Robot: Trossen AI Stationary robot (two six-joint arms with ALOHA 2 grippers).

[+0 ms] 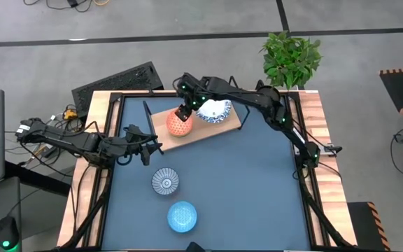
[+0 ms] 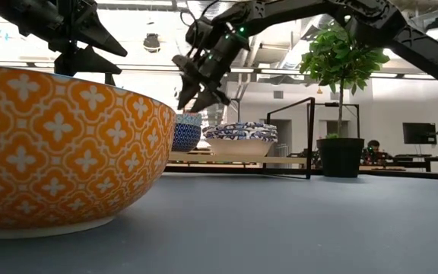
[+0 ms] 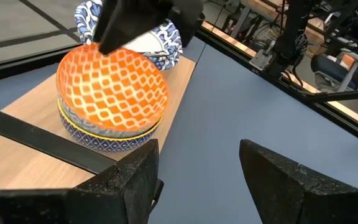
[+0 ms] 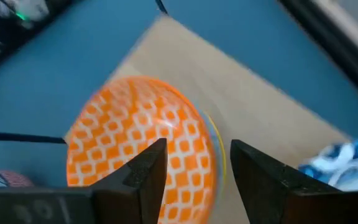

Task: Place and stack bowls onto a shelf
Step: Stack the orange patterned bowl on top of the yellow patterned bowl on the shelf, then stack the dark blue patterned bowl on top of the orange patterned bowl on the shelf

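Red-orange, lattice-patterned, the top bowl [image 1: 178,124] sits upright on a small stack on the light-wood shelf [image 1: 231,123] at the far side of the bench [image 1: 257,189]. The left wrist view shows the stack's layers: a yellow-rimmed and a blue-patterned bowl beneath it. The low view alone shows a yellow-orange bowl [image 2: 59,152] close to the camera. The right arm reaches from the right edge across to the shelf, its right end effector [image 1: 183,112] just above the stack's far rim, fingers apart and holding nothing. The white blue-rimmed bowl [image 1: 214,110] sits upright just right of the stack. The shelf's long axis runs left-near to right-far. The left end effector [image 1: 147,145] waits open near the shelf's left end. A grey-blue bowl [image 1: 165,181] and light blue bowl [image 1: 182,215] stand nearer.
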